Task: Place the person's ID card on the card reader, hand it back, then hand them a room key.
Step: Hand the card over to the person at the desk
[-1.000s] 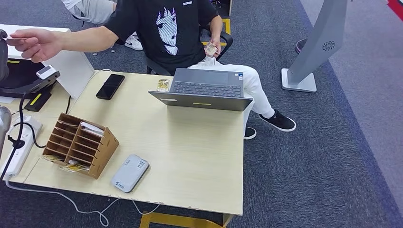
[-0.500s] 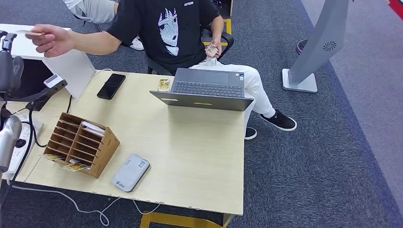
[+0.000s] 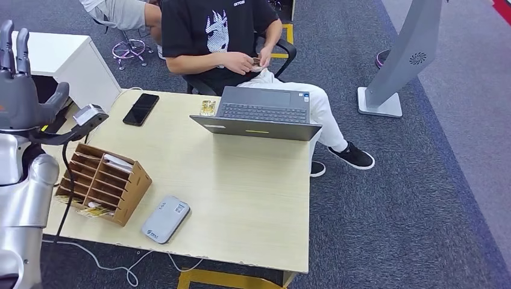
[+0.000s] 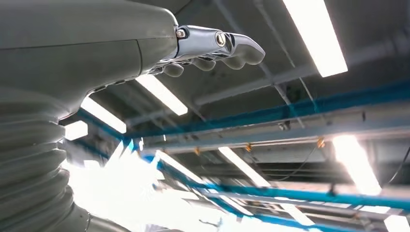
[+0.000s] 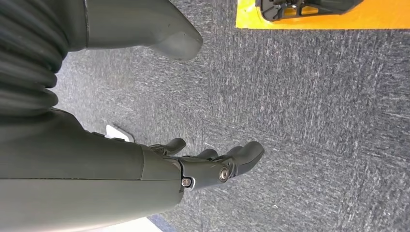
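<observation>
My left hand (image 3: 21, 90) is raised at the table's left edge, fingers pointing up and spread, holding nothing; the left wrist view shows its fingers (image 4: 212, 46) loosely bent against the ceiling. By my side, my right hand (image 5: 203, 166) hangs over the carpet, fingers apart and empty. The seated person holds a small card (image 3: 258, 62) in both hands at their lap. The grey-white card reader (image 3: 166, 219) lies near the table's front edge. Beside it stands a cardboard slot rack (image 3: 102, 182) with cards in it.
An open laptop (image 3: 259, 114) sits at the far side of the wooden table (image 3: 241, 198), with a small yellow card (image 3: 206, 108) and a black phone (image 3: 140, 109) to its left. My wrist camera, on a black arm (image 3: 90, 114) with a cable, is fixed to my left wrist.
The person has drawn their outstretched arm back, and both their hands are now at their lap. My left hand has moved sideways into view at the left, empty.
</observation>
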### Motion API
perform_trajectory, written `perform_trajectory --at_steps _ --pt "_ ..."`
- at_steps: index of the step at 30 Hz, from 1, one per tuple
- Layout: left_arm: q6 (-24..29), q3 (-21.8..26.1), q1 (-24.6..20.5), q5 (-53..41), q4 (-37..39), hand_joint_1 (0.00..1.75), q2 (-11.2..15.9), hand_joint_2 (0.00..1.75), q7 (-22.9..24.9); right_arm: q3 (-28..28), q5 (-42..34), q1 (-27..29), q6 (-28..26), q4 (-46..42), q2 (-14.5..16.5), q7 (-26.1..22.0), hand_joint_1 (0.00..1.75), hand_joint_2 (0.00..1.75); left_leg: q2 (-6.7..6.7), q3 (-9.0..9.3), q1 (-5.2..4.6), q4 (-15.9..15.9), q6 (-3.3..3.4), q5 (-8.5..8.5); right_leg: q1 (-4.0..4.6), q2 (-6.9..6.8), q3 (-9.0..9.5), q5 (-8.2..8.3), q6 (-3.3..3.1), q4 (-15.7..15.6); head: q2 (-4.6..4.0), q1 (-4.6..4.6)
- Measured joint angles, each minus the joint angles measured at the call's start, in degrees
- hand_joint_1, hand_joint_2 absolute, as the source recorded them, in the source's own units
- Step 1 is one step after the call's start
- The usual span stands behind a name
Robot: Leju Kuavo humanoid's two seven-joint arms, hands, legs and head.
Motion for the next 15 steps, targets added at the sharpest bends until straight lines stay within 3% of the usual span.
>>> perform_trajectory --at_steps 7,11,15 --pt "0.1 3.1 13.4 13.7 -17.5 0.00 -8.5 1.75 -6.7 0.0 -1.0 1.2 -0.9 0.0 0.2 -0.7 0.00 1.75 0.04 -0.03 0.01 0.0 0.12 -0.09 -0.01 0.02 -0.01 -0.03 0.02 0.0 0.00 0.01" --pt "0.1 3.5 20.2 20.7 -24.8 0.00 -10.6 1.75 -8.3 -0.1 -1.6 1.5 -1.0 0.0 0.3 -0.6 0.00 1.75 0.11 0.01 0.01 0.0 0.11 -0.10 -0.01 0.07 0.03 -0.04 0.02 0.0 0.00 0.00" --pt "0.1 3.3 32.3 27.0 -33.1 0.00 -12.0 1.75 -9.1 -0.9 -2.7 2.1 -1.1 0.0 0.6 -0.5 0.00 1.75 0.16 0.04 0.02 0.0 0.10 -0.16 -0.01 0.17 -0.02 -0.13 0.06 0.0 0.00 -0.02"
